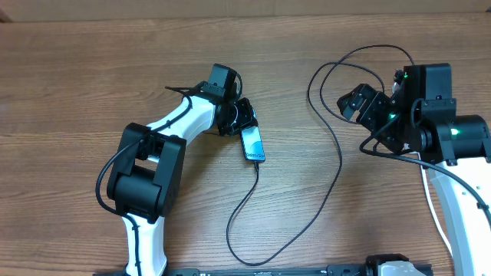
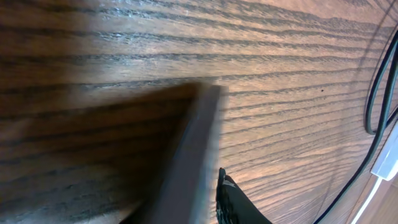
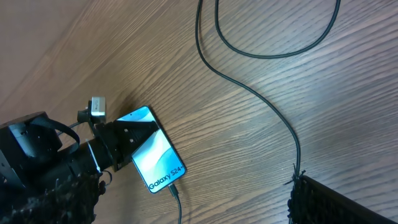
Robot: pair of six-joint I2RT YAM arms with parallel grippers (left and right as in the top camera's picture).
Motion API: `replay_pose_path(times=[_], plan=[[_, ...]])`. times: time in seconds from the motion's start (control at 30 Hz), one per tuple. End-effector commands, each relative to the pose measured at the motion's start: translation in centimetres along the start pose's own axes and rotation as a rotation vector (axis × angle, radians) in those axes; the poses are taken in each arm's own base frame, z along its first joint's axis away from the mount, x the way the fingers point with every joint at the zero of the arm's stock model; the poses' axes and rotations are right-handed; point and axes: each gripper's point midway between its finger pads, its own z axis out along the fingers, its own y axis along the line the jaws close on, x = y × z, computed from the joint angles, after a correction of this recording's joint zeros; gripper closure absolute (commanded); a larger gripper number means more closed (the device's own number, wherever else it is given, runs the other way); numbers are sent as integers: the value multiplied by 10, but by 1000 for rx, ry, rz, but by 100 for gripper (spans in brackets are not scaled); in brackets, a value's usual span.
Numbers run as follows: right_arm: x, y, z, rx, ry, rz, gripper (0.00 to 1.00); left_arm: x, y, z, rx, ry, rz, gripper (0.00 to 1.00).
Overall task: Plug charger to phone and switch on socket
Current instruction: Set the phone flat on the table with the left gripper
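Note:
The phone (image 1: 254,146) is held tilted on the wood table with its blue "Galaxy S24+" screen up; it also shows in the right wrist view (image 3: 155,155). My left gripper (image 1: 242,123) is shut on its top end. In the left wrist view the phone is a blurred dark slab (image 2: 189,155) beside one finger (image 2: 235,200). The charger cable (image 1: 337,165) has its tip plugged into the phone's bottom edge (image 3: 173,189). It loops toward the front edge and back up to the right. My right gripper (image 1: 359,102) is open above the table, and the cable (image 3: 273,118) runs past its right finger. The socket is hidden.
The cable makes loose loops (image 1: 360,61) at the back right beside my right arm. A thin white cord (image 1: 431,203) runs along the right arm's base. A white piece with a cord (image 2: 387,167) shows at the right edge of the left wrist view.

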Motion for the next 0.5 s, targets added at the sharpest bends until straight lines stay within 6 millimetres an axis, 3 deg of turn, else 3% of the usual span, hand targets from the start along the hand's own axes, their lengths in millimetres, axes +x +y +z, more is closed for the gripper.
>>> replay_pose_path(times=[0.0,0.3,0.47], plan=[[-4,0,-5,1,-25,-9,0,4,-2,-2,-4,3,13,75],[-4,0,-5,1,-25,-10,0,4,-1,-2,-5,4,12,74],[-4,0,-5,1,-25,-10,0,5,-1,-2,-9,8,10,59]])
